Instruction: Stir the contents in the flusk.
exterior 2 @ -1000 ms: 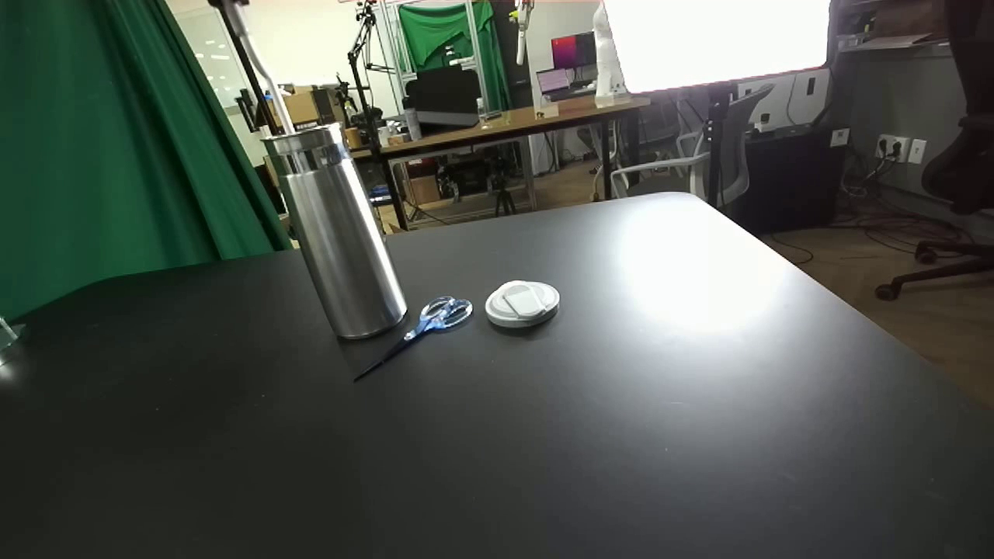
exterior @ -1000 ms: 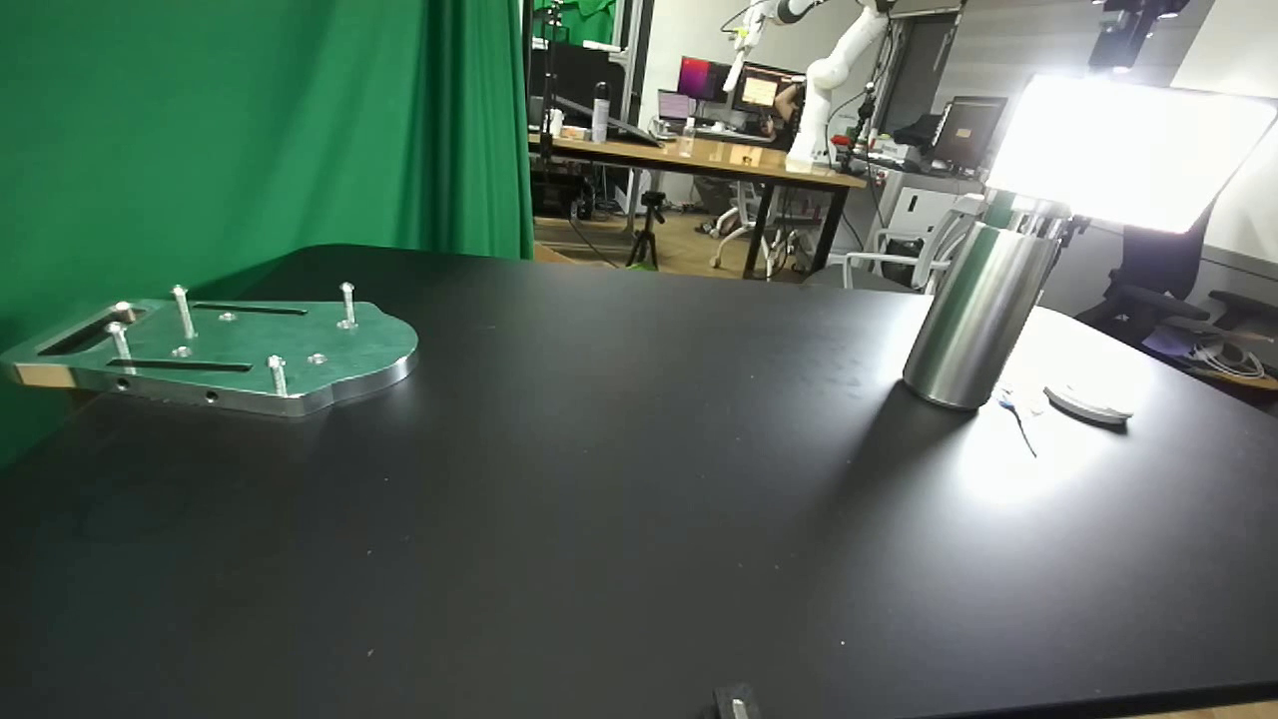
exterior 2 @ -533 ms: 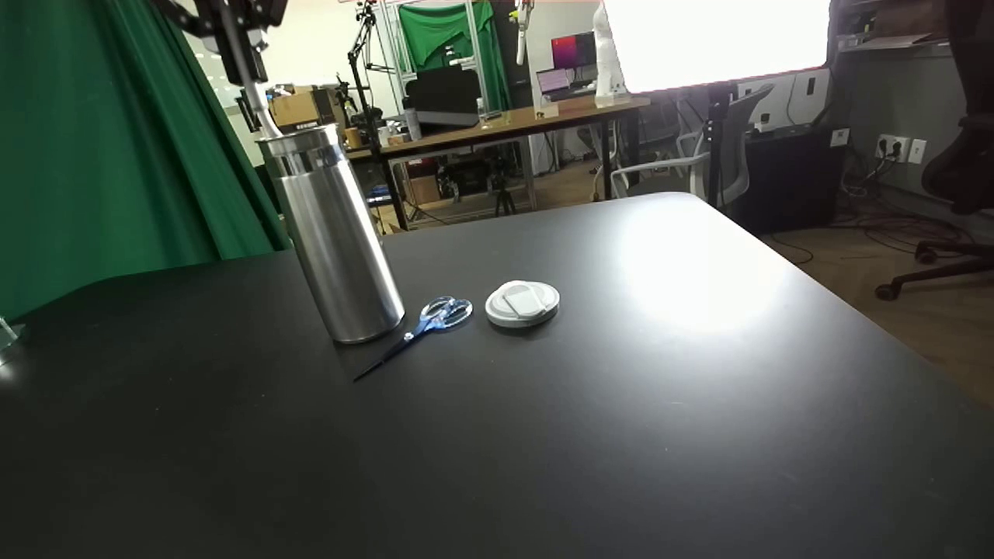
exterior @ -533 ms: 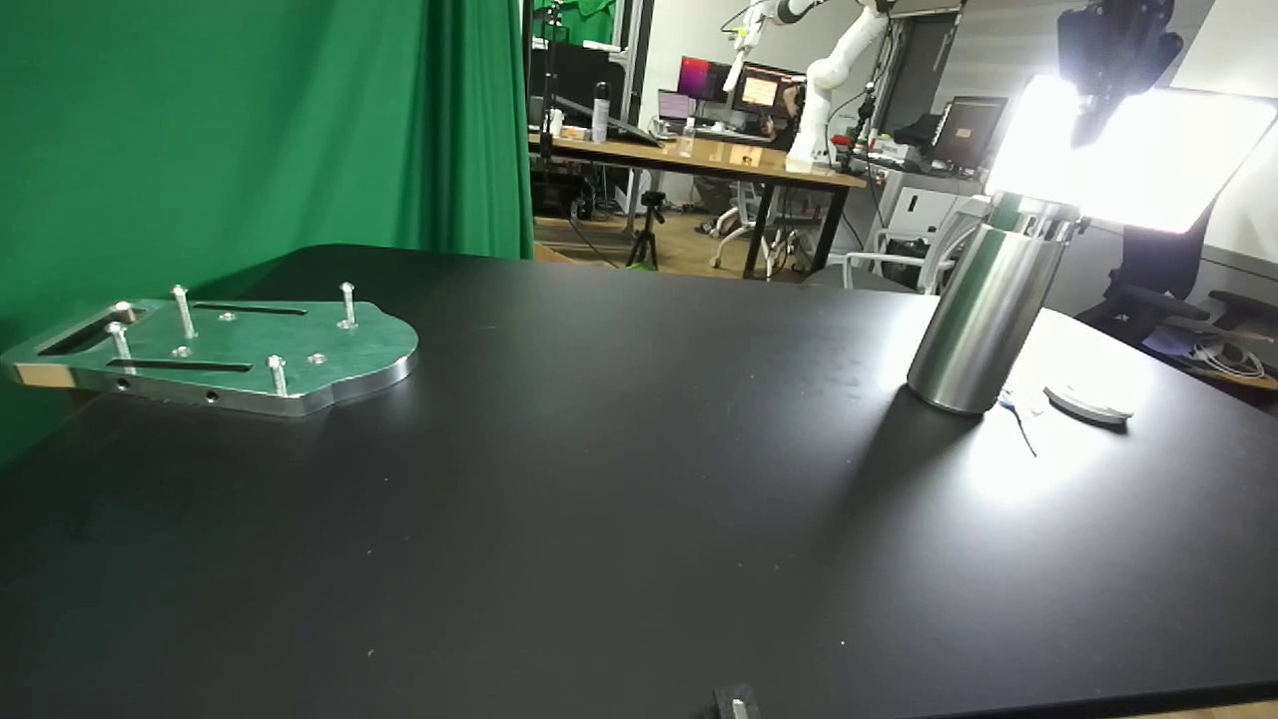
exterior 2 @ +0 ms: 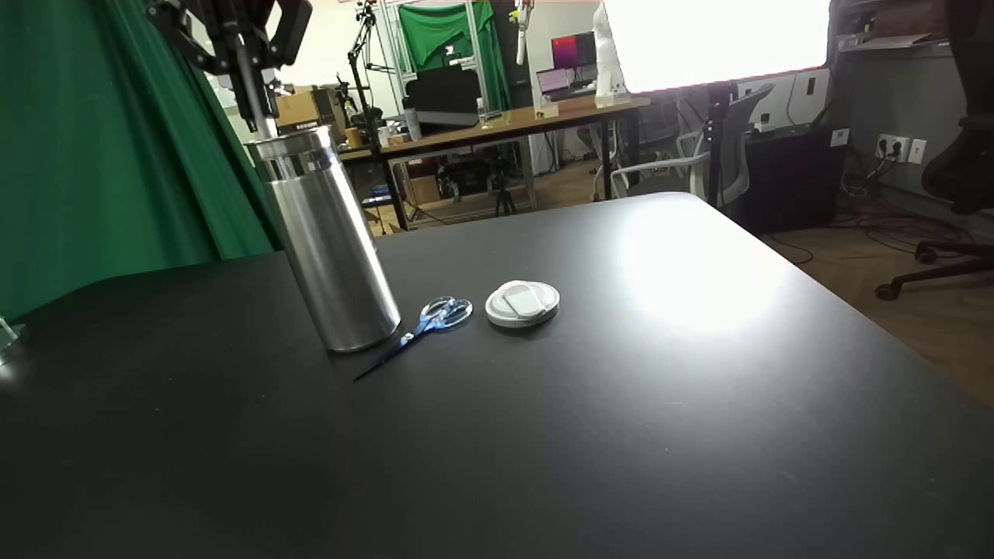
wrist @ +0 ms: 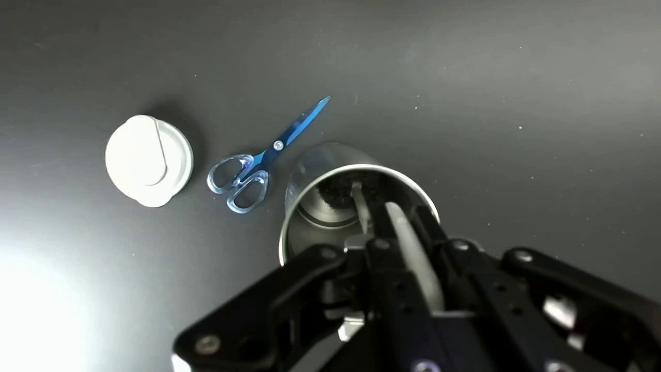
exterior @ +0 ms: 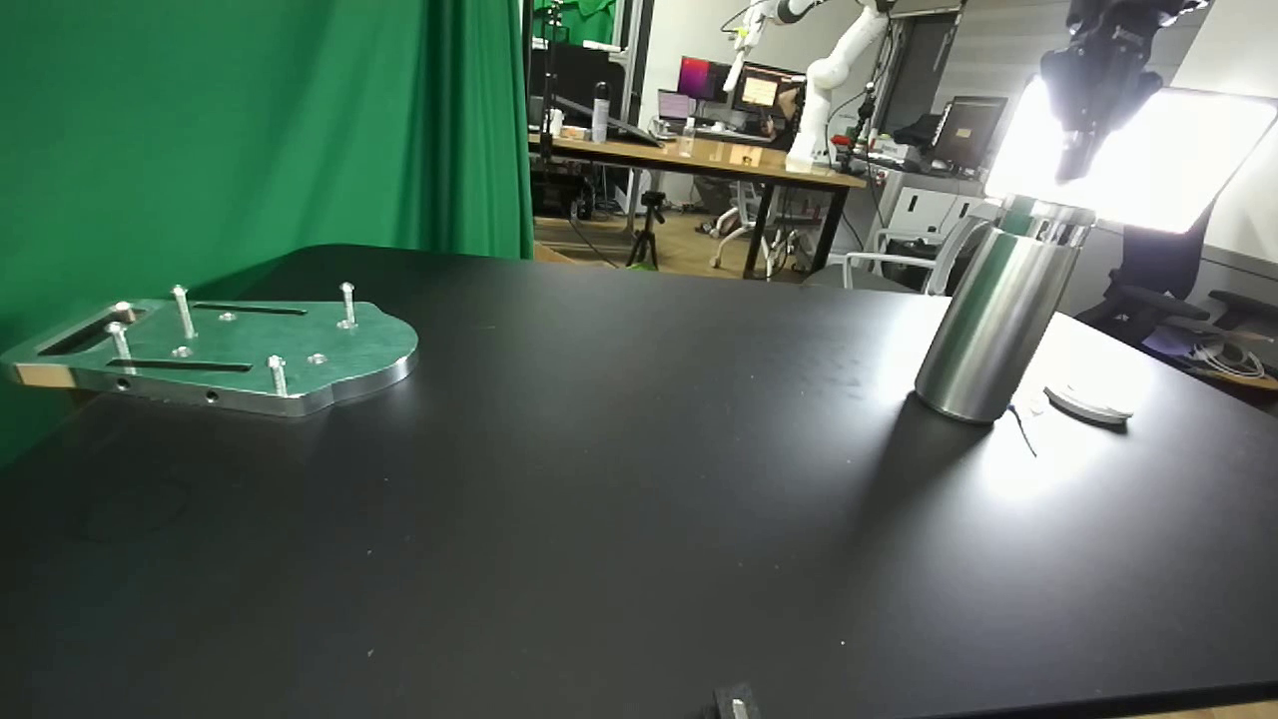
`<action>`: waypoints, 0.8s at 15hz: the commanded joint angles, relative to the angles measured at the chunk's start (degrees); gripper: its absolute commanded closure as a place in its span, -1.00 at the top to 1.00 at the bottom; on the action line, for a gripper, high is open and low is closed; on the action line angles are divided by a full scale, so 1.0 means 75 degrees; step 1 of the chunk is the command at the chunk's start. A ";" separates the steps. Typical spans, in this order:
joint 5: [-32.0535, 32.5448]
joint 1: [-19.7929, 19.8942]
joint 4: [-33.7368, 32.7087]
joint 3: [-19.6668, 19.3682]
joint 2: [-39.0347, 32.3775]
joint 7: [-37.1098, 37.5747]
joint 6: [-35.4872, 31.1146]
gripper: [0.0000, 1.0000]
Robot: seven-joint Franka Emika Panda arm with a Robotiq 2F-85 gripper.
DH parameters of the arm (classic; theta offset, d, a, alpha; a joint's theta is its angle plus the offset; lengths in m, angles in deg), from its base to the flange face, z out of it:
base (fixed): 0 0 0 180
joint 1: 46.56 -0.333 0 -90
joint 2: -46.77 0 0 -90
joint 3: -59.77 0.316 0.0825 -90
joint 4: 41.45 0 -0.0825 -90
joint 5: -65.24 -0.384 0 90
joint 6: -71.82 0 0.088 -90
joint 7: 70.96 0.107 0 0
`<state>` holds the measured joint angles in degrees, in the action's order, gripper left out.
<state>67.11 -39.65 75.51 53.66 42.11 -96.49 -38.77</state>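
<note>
The gripper [wrist: 402,213] is hovering over the flask [exterior 2: 326,244], pointing down, jaws sitting clamped on a pale rod [wrist: 415,253], one jaw on each side of it in the wrist view. Jaw tips are hanging just above the flask rim. Rod is running in through the mouth, its lower end showing inside; touching wall or floor, cannot tell. Flask is brushed silver metal, tall, standing on the black bench [exterior: 599,499]; it's slanting in both exterior views, cannot tell if that's real tilt or just the camera. Inside is looking dark toward the bottom, contents not readable. Blue-bladed scissors [wrist: 279,144] with clear handles are lying just beside the flask base, touching or apart cannot tell. White round lid [wrist: 137,155] is lying flat near the scissor handles; scissors are sitting between lid and flask. Green-looking flat plate [exterior: 270,335] with upright pegs is resting on the bench, well apart from the flask, in front of the green curtain [exterior: 250,130]. Small black part [exterior: 737,702] is poking in at the bottom edge of an exterior view. Behind, a light panel [exterior 2: 718,39] is glaring white; in an exterior view the gripper is overlapping it. White robot arm [exterior: 827,74] is standing in the background, monitors [exterior: 703,80] glowing beside it.
</note>
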 commanded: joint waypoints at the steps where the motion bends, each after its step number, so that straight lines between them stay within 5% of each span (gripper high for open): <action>1: -0.0009 0.0040 -0.0114 0.0006 0.0153 -0.0009 0.0114 -0.93; 12: -0.0118 -0.0013 -0.0656 -0.0044 0.0959 -0.0249 0.0410 -0.93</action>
<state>66.99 -39.63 72.42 53.66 47.63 -97.31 -37.78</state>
